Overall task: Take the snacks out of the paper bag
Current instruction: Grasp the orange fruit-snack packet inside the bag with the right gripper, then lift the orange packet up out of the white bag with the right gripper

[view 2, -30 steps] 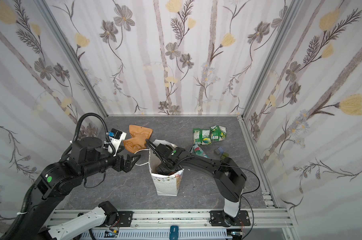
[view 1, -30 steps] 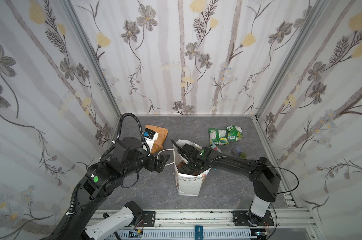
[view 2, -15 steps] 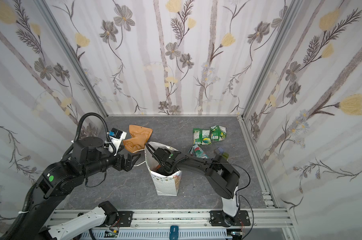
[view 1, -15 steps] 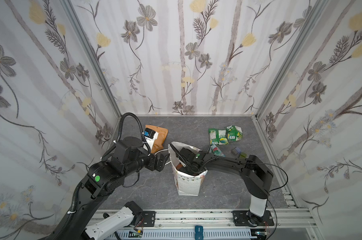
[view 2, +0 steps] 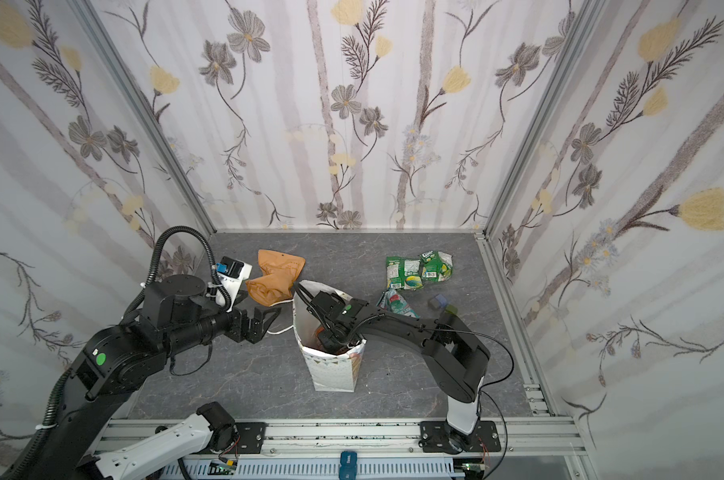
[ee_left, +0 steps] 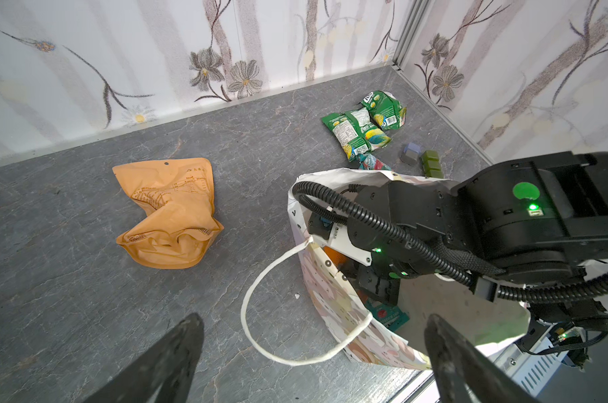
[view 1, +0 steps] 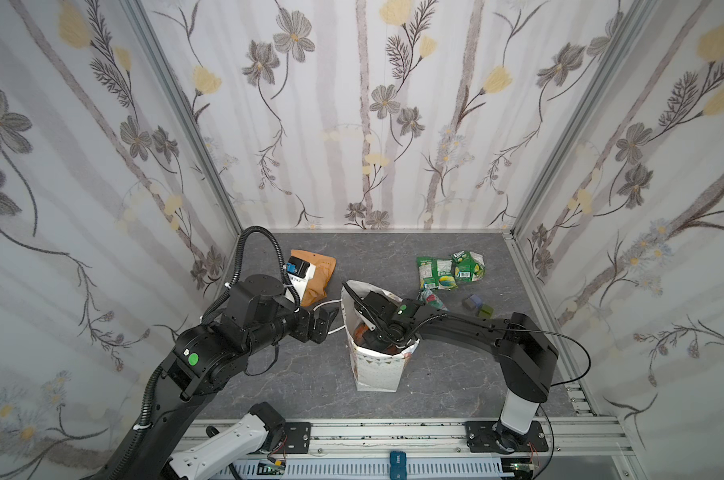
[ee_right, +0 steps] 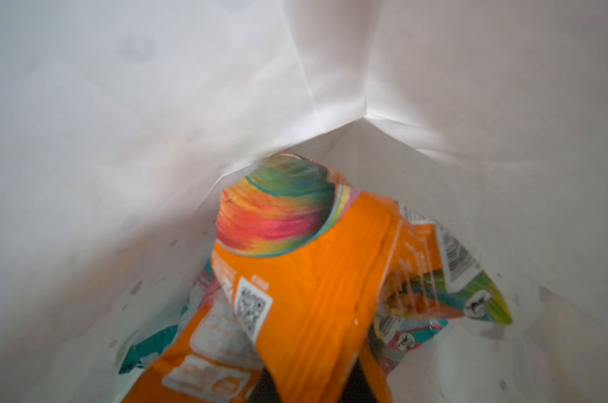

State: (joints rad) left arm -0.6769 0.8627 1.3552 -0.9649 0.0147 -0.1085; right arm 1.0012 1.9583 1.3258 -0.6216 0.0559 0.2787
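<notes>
1. saw a tall white paper gift bag with triangle-bunting print (view 1: 376,370) (view 2: 333,370) standing upright on the grey marbled tabletop (view 1: 293,374), just below the middle of both top views, mouth open.
2. found the right gripper (ee_left: 379,291) reaching down into the bag's mouth from the right of the frame. in the right wrist view, noted its dark fingers (ee_right: 360,387) drawn close together, clenched on a small orange-and-white crinkly snack packet (ee_right: 313,296) inside the bag.
3. spotted a teal crinkly packet (ee_right: 149,345) (ee_left: 388,315) in the bag too, partly under the orange one.
4. found the left gripper (view 1: 325,322) (ee_left: 311,321) just left of the bag's wall, fingers spread wide, released, grasping nothing. noted a white cord handle (ee_left: 260,314) hanging down the bag's side in front of it.
5. counted four snacks lying out on the tabletop:
   - a flat tan-orange pouch (view 1: 316,274) (view 2: 275,276) to the upper left of the bag;
   - two green crinkly packets (view 1: 435,272) (view 1: 468,266) touching side by side to the upper right;
   - a second teal packet (view 1: 433,299) just right of the bag's rim, partly hidden by the right arm.
6. noted a small dark cube (view 1: 472,302) touching an olive-green cube (view 1: 485,311), right of that teal packet.
</notes>
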